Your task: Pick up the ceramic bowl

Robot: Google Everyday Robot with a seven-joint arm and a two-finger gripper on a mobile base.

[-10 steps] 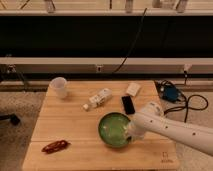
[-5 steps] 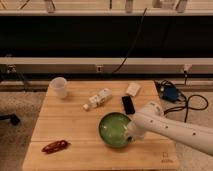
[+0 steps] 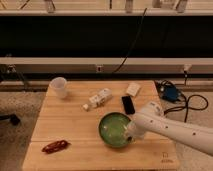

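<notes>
A wooden butcher-block table (image 3: 75, 125) was recorded across the lower half of the frame, set before a dark shelving unit with cables.

Item one: a round, shallow, glossy green ceramic bowl (image 3: 114, 130) with a darker rim and paler inside, placed at lower centre of the table, right of middle.

Item two: the white robot arm (image 3: 175, 127), entered from the lower right corner and extended leftward. Its gripper (image 3: 131, 134) was found at the bowl's right rim, clenched on that rim; the fingertips themselves were largely hidden by the wrist housing.

Item three: a small translucent white cup (image 3: 58, 87), stood upright at the upper left of the table, well apart from the bowl.

Item four: a small white bottle (image 3: 98, 99), laid on its side above the bowl, near centre.

Item five: a black rectangular phone-like slab (image 3: 128, 104), laid flat just right of the bottle.

Item six: a pale square packet (image 3: 133, 89), at the table's upper right.

Item seven: a red crinkled wrapper (image 3: 55, 146), at lower left.
</notes>
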